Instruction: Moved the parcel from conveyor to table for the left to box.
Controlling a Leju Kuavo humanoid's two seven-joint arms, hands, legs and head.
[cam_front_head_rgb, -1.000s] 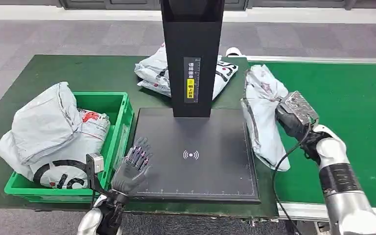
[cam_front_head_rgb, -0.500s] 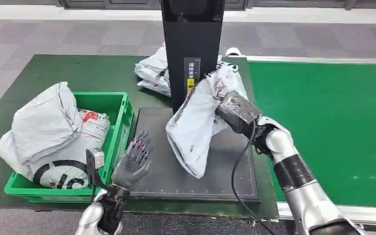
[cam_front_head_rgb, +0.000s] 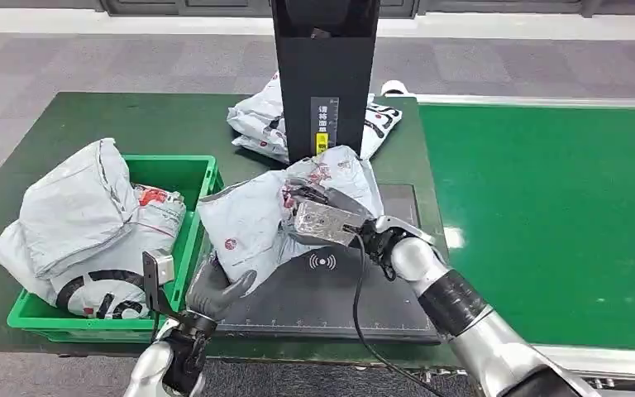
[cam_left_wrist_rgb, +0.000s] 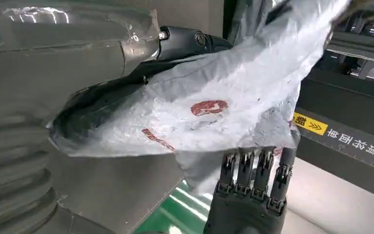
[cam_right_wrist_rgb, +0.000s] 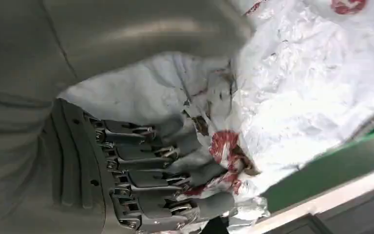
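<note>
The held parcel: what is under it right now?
Under the parcel gripped by the right hand lie the black scanner pad and the left hand's fingertips; the pad surface beneath stays covered.

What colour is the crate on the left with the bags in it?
Bright green crate; the head view shows it best.

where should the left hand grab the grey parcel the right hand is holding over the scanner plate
Probably the parcel's slack lower corner, nearest the left hand, coming up from below on the crate side. The right hand grips the bunched upper end, and the soft bag droops toward the left fingers already under it.
</note>
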